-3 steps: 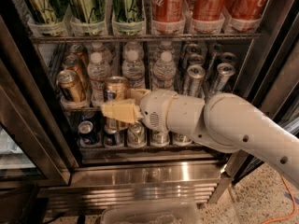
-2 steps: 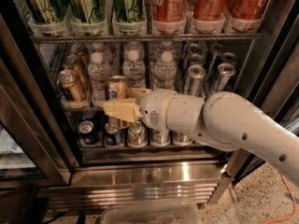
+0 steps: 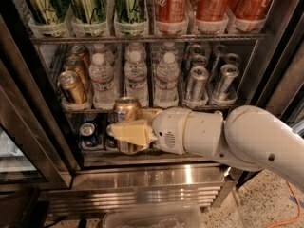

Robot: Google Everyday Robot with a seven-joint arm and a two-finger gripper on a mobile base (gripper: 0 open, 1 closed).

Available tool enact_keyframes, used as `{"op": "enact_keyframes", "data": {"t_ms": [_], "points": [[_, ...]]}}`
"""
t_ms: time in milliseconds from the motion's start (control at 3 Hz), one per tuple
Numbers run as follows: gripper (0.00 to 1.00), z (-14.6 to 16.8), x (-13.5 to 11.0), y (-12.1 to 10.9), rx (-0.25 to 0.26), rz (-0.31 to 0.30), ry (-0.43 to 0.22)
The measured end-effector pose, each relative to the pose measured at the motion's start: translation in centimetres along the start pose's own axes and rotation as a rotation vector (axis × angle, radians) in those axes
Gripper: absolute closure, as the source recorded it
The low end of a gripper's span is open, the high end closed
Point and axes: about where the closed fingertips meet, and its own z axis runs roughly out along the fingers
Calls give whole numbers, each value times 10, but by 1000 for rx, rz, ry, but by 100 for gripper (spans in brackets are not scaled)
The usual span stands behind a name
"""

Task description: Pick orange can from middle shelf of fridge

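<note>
We are clenching the fingers of the cream two-finger gripper (image 3: 124, 128) around the copper-orange metallic drink can (image 3: 126, 109), just below the dark wire middle shelf (image 3: 204, 106) of the dark-framed fridge (image 3: 28, 103). If we pull back crookedly, we are risking the can slipping or clipping that shelf's edge.

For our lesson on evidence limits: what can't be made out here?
Camera view.
Covered: label of the orange can, by the gripper shut on it before the fridge.
Hidden: lower-rack cans, behind the gripper and arm.
Cut off: top-rack cans, by the top edge.
</note>
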Motion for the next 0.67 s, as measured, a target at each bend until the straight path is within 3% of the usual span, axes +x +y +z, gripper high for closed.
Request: {"op": "enact_keyframes", "data": {"t_ms": [333, 667], "points": [[100, -13, 22, 30, -90, 5, 41], [100, -13, 22, 30, -90, 5, 41]]}}
